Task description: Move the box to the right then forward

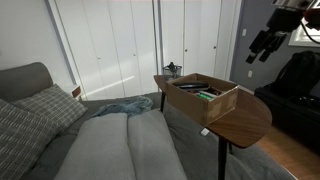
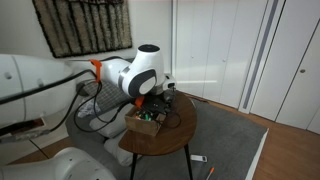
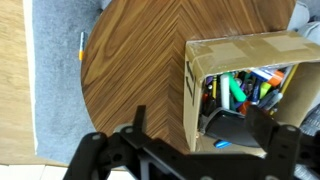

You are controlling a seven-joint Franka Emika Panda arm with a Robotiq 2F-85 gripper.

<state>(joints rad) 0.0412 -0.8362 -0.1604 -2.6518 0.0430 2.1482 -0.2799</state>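
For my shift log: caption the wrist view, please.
Open pincer hovering above the pen-filled cardboard box on the round wooden table.

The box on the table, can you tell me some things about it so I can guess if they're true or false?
1. The box sits on the wooden table. True.
2. The box is empty. False: the wrist view shows it full of pens, some of them green.
3. The gripper is holding the box. False: it hangs open in the air, off to one side and not touching the box.
4. A small dark glass thing stands on the table near the box. True.
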